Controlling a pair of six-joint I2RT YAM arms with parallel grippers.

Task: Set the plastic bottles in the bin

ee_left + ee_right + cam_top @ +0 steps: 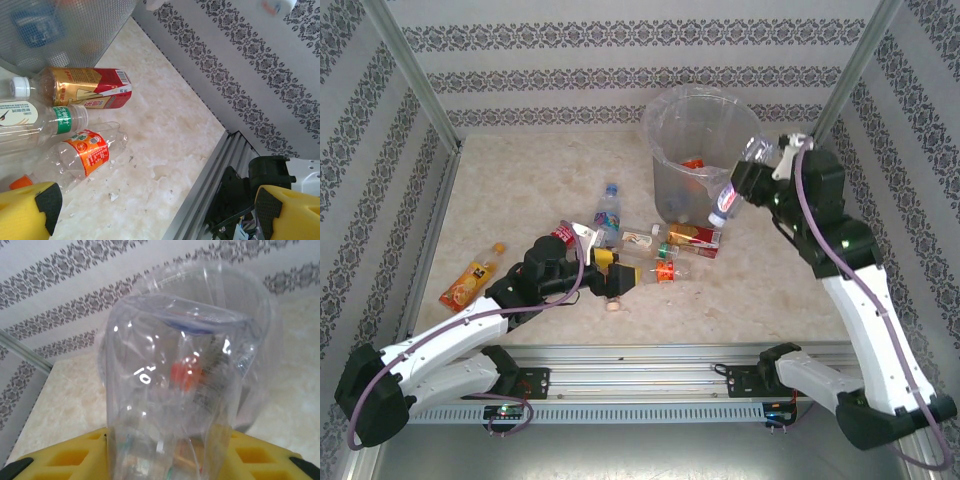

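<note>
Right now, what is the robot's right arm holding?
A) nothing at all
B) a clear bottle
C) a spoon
B: the right fingers are shut on a clear bottle, which hangs cap down next to the bin.

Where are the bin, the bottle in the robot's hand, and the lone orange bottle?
bin [662, 170]: top external view, its left wall.
held clear bottle [165, 365]: right wrist view, its clear body.
orange-labelled bottle [468, 283]: top external view, its label.
</note>
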